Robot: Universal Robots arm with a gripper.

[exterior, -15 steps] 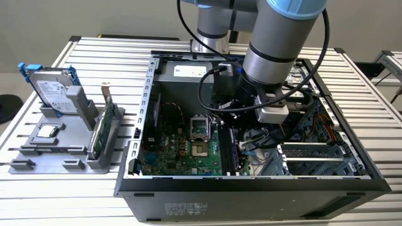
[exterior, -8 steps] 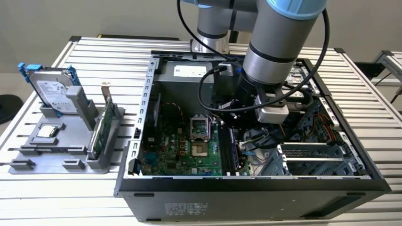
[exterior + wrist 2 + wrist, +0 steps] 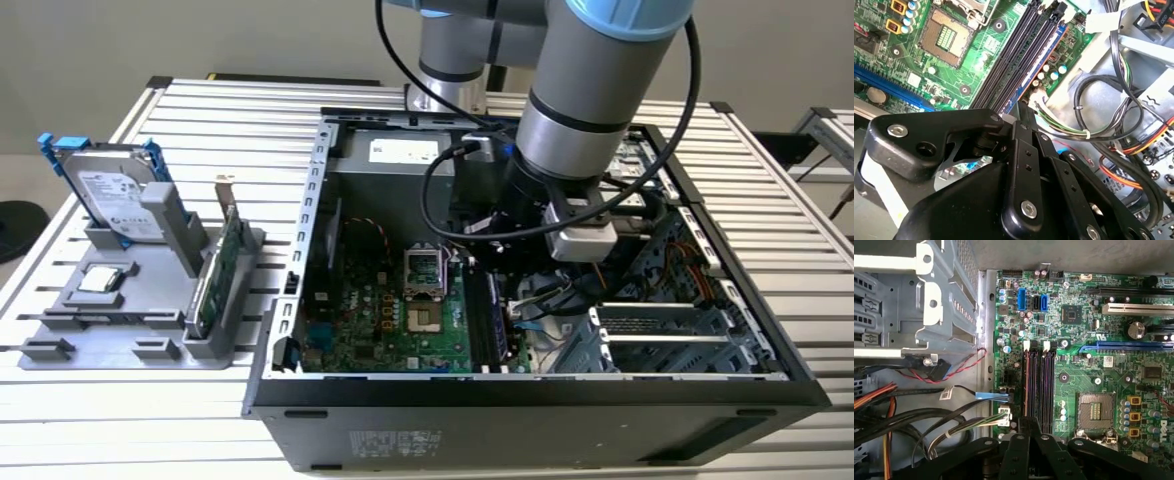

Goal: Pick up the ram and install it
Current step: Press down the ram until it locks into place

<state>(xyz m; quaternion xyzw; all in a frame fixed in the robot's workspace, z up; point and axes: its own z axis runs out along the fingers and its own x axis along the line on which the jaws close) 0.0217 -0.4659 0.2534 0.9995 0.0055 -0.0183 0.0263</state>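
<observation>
Black-fingered gripper (image 3: pixel 1026 427) hangs over the green motherboard's (image 3: pixel 1089 360) long black memory slots (image 3: pixel 1039 385) — fingers drawn narrow together, whether pinching anything I cannot tell.

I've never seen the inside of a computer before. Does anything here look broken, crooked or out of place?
Nothing looks damaged or askew. The computer case lies open on the table, and the tool hangs just above the memory slots on the green motherboard. The processor socket is bare. Cables lie loosely beside the board, none visibly torn.
</observation>
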